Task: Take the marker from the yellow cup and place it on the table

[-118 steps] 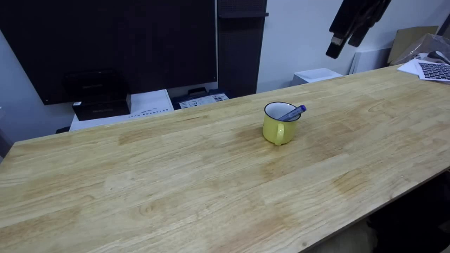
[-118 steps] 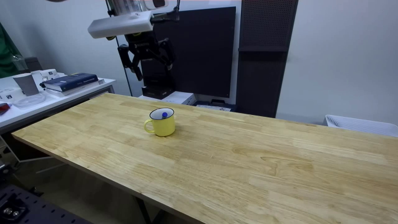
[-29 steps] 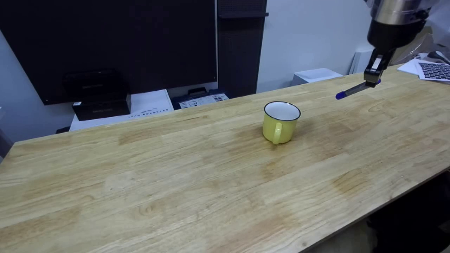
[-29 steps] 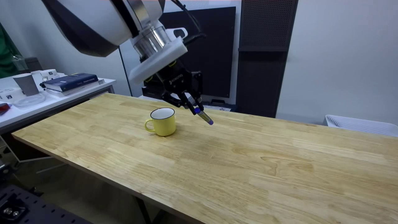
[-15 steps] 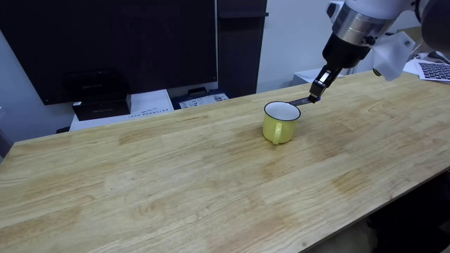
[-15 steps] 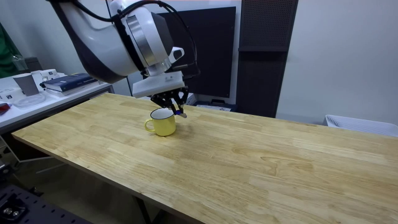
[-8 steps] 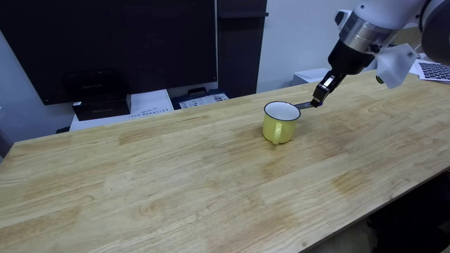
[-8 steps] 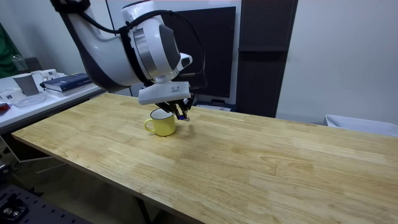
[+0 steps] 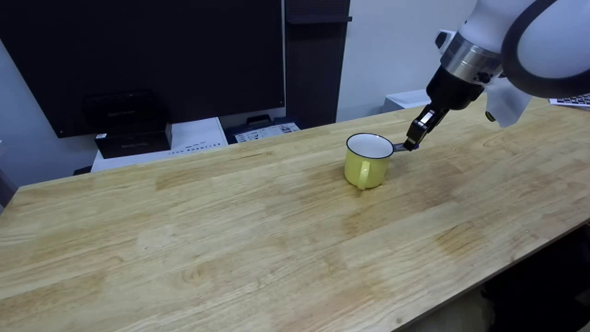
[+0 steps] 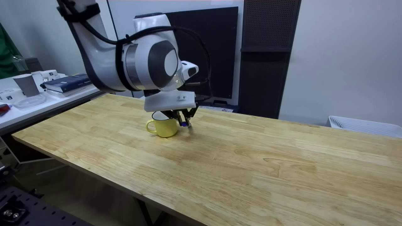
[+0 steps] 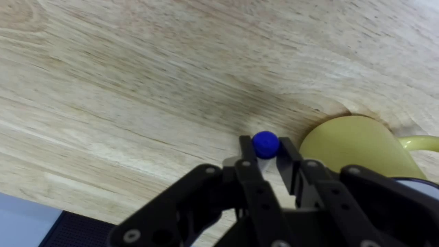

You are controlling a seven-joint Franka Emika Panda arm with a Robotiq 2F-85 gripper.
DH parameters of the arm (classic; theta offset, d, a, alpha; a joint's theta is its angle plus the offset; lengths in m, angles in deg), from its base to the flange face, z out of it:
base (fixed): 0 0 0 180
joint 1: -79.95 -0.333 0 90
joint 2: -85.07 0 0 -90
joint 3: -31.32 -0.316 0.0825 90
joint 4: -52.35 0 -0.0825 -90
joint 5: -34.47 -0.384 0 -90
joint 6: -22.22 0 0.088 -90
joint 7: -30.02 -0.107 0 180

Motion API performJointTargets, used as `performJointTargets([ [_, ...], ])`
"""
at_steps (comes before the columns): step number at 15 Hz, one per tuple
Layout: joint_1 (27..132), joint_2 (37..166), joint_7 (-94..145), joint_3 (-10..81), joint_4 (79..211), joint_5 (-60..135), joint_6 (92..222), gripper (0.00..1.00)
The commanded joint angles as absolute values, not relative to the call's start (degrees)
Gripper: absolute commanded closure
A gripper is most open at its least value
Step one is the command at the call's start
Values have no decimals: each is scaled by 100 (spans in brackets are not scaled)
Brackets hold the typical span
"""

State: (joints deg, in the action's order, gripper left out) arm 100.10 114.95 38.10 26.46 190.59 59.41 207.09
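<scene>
Lower than half a second ago, the black two-fingered tool (image 9: 410, 145) has come down toward the broad light-wood counter (image 9: 230, 230), while the small, yellow, dark-rimmed enamel-style mug (image 9: 367, 171) stands upright where it was. Pinched between the tool's narrowed fingertips is the short, slim, dark, blue-ended marker (image 11: 266, 144), clear of the mug's mouth and just beside its wall, on the side away from the handle. The wrist view meets the marker nearly end-on and hides most of its body, so whether it touches the counter yet I cannot say for certain. Setting it down looks to be the step in hand. Best to sink slowly, keeping the marker about as level as it appears in an exterior view, so that the counter takes it along its length rather than at one tip. A round barrel may roll if let go from above, so release should wait for contact. The finger nearer the mug has little room; shift away first, or part the tips only slightly, lest they nudge the mug.
</scene>
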Motion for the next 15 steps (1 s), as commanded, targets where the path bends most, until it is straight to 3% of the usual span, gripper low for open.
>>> performJointTargets([
  [1,10430,11590,4337,2172,19031,5506,20610,47],
  [8,10612,11405,4710,1955,19076,5145,20368,2],
  [15,10603,10394,4933,1425,19181,3710,18270,0],
])
